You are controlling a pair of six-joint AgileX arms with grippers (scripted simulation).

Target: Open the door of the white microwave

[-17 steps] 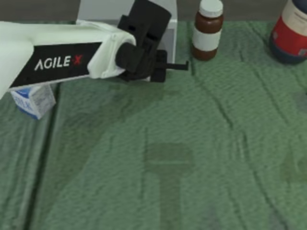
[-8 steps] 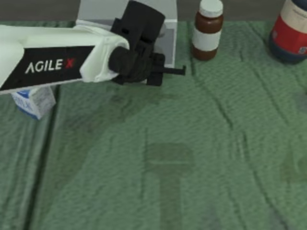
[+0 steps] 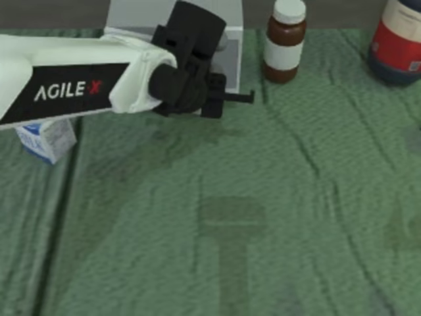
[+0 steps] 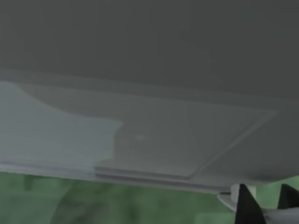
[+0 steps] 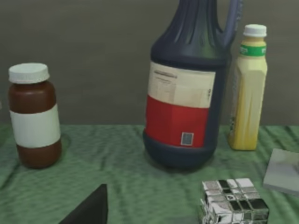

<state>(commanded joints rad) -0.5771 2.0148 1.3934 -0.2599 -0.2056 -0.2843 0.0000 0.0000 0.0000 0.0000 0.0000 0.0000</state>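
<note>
The white microwave (image 3: 141, 13) stands at the table's back, left of centre. My left arm reaches across its front from the left. My left gripper (image 3: 250, 97) sits at the front right corner. In the left wrist view the door (image 4: 140, 70) fills the picture, its grey window showing the inside floor. It lies flat against the front. My left gripper (image 4: 262, 196) is shut on the pale door handle (image 4: 275, 215). The dark fingertips (image 4: 245, 207) stand close together on either side of it. My right arm is parked off the top view; only one finger (image 5: 93, 207) shows.
A brown jar with a white lid (image 3: 284, 43) stands just right of the microwave. A dark jug with a red label (image 3: 398, 39) is at the back right, with a yellow bottle (image 5: 247, 88) and a mirrored cube (image 5: 233, 200) near it. A blue-and-white carton (image 3: 46, 138) lies under my left arm.
Between one second and half a second ago my left arm shifted slightly left and away from the microwave. It has stayed still since.
</note>
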